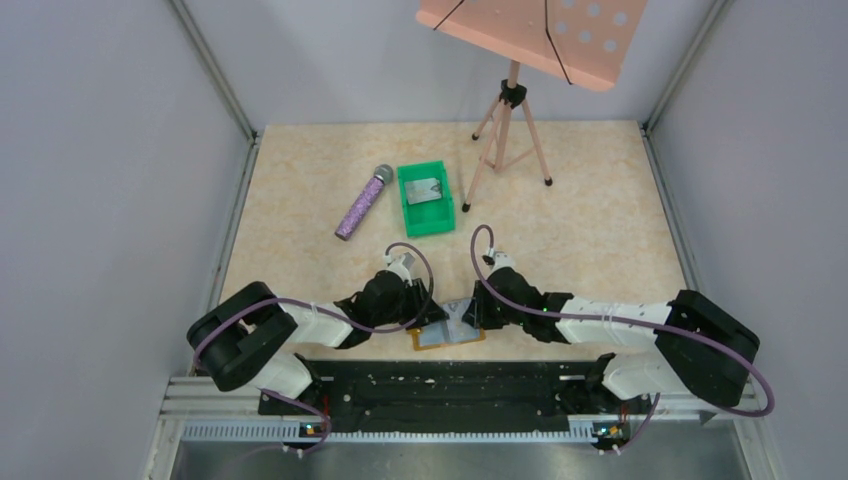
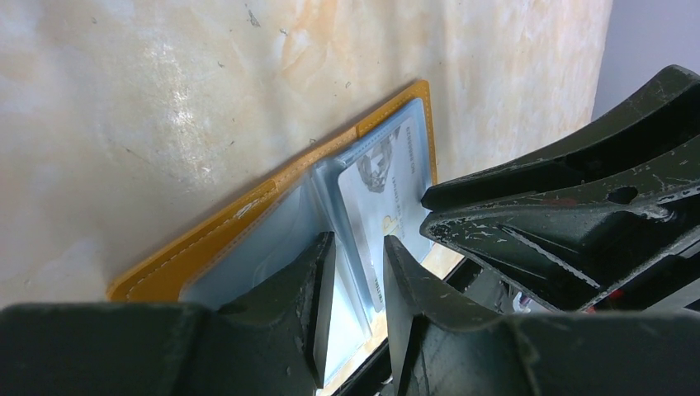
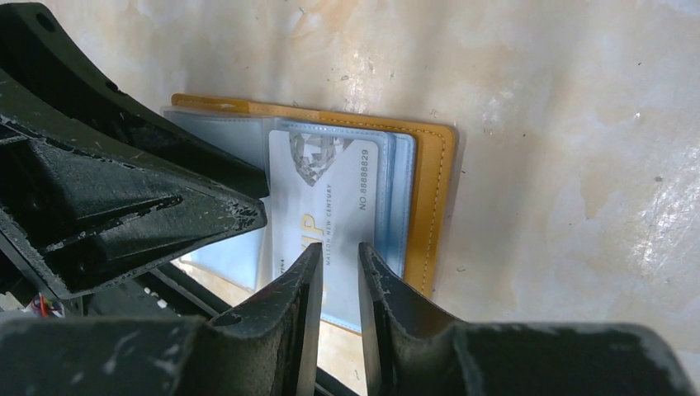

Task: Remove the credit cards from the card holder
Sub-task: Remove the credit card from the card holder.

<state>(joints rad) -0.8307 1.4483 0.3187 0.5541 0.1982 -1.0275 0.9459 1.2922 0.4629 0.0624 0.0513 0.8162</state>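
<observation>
The card holder (image 1: 449,336) lies open at the table's near edge, tan rim with pale blue pockets. It also shows in the left wrist view (image 2: 244,208) and the right wrist view (image 3: 433,194). A silvery-grey credit card (image 3: 323,188) sits in its right-hand pocket and is also seen in the left wrist view (image 2: 386,186). My left gripper (image 2: 357,244) hovers low over the left pocket, jaws a narrow gap apart and holding nothing. My right gripper (image 3: 338,252) is just above the card's lower edge, jaws also narrowly apart and empty. Another silvery card (image 1: 425,189) lies in the green bin.
The green plastic bin (image 1: 412,218) stands mid-table. A purple glitter microphone (image 1: 361,203) lies to its left. A pink music stand on a tripod (image 1: 512,125) stands at the back right. Both grippers (image 1: 448,312) crowd together over the holder.
</observation>
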